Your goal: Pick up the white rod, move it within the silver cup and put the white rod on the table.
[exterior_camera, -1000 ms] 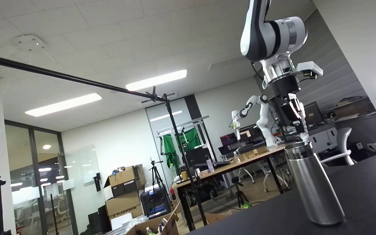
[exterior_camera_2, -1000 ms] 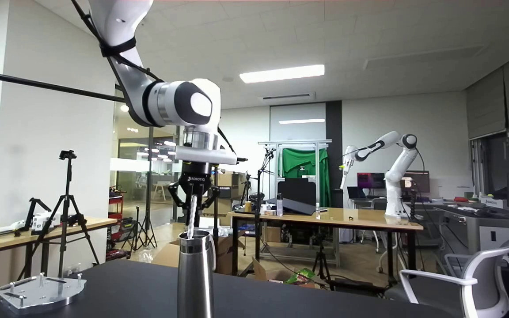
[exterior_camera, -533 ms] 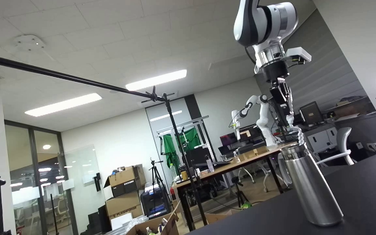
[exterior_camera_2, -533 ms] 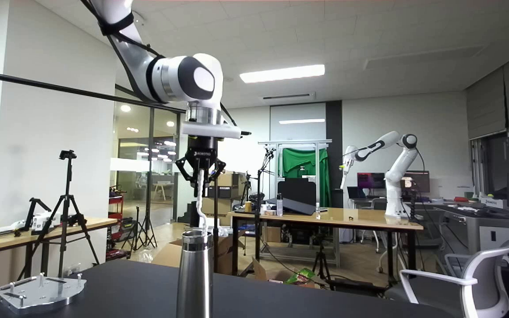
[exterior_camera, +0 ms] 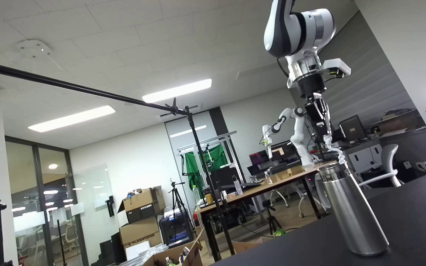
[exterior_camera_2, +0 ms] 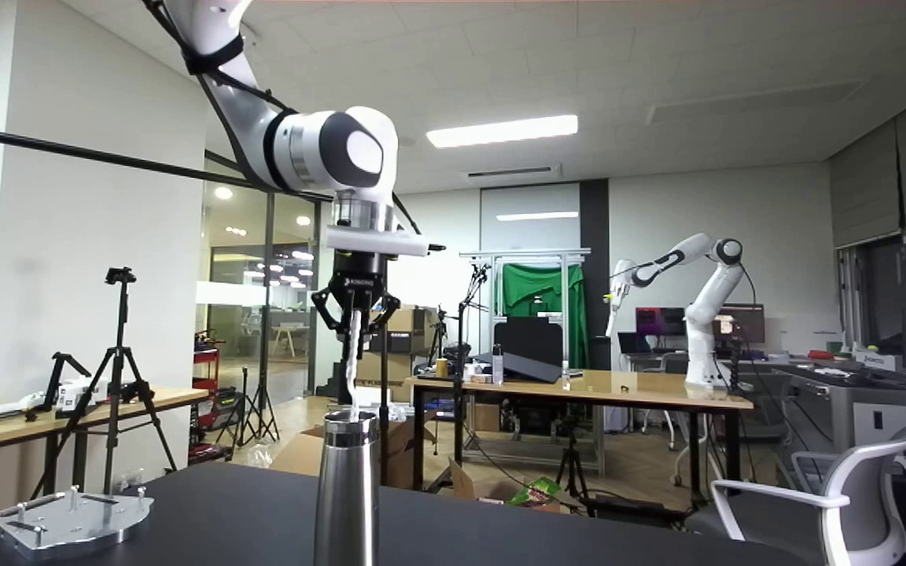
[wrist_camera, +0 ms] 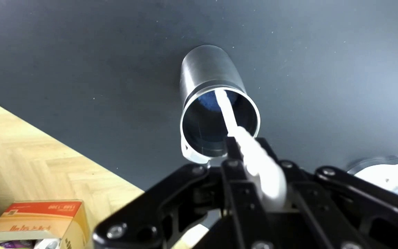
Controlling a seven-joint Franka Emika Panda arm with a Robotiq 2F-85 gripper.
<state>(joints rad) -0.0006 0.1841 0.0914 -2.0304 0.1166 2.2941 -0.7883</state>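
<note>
My gripper (wrist_camera: 247,141) is shut on the white rod (wrist_camera: 227,110), a twisted piece with a thinner, bent lower part. The gripper (exterior_camera: 324,133) is above the silver cup (exterior_camera: 355,214), with the rod (exterior_camera: 328,139) hanging down from it. The cup (exterior_camera_2: 347,495) stands upright on the black table (exterior_camera_2: 500,531). In the wrist view the cup (wrist_camera: 211,65) shows its open mouth, with the rod's lower end at the far side of the rim. In an exterior view the gripper (exterior_camera_2: 356,354) holds the rod (exterior_camera_2: 353,373) with its tip just inside the mouth, the very end hidden.
A silver plate with posts (exterior_camera_2: 68,525) lies on the table beside the cup. The table's edge runs along the lower left in the wrist view, with an open cardboard box (wrist_camera: 40,221) below it. A white object (wrist_camera: 385,177) shows at lower right.
My gripper rose with the rod, drawing it mostly out of the cup, then came down slightly. The cup shifted a little and turned, so its handle now shows on a different side.
</note>
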